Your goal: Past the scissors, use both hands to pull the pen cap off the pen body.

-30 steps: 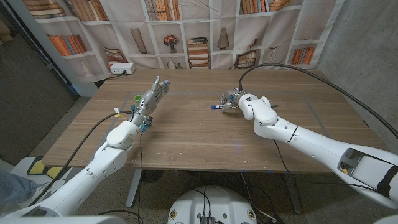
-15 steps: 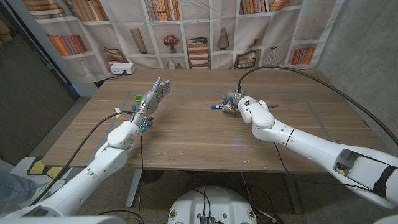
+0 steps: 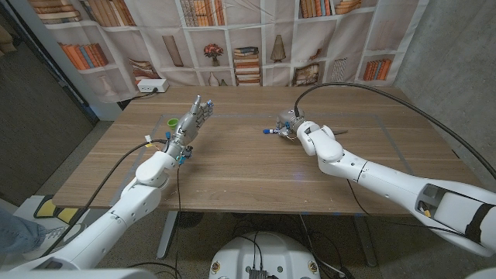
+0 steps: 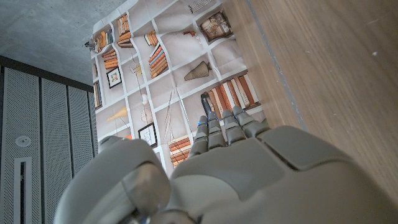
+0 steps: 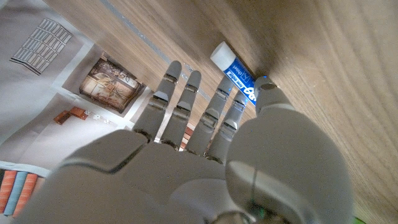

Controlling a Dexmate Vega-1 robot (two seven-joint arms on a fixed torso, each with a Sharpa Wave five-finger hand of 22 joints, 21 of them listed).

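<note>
The pen [image 5: 238, 78] lies on the desk [image 3: 232, 167], past the middle toward the right side, with its cap on as far as the pictures show, so the pull has not begun. The right robot hand [image 3: 292, 127] is at the pen: in the right wrist view its fingers [image 5: 180, 106] reach out straight beside the blue-and-white barrel and the thumb tip touches or nearly touches it, but nothing is clasped, so that robot hand is released. The left robot hand [image 3: 190, 122] stands well apart on the left of the desk, fingers straight and spread, holding nothing, near a small green thing [image 3: 172, 122]. I cannot make out the scissors. Left to do, I judge: grasp the pen, bring the left robot hand over, take the cap, pull.
</note>
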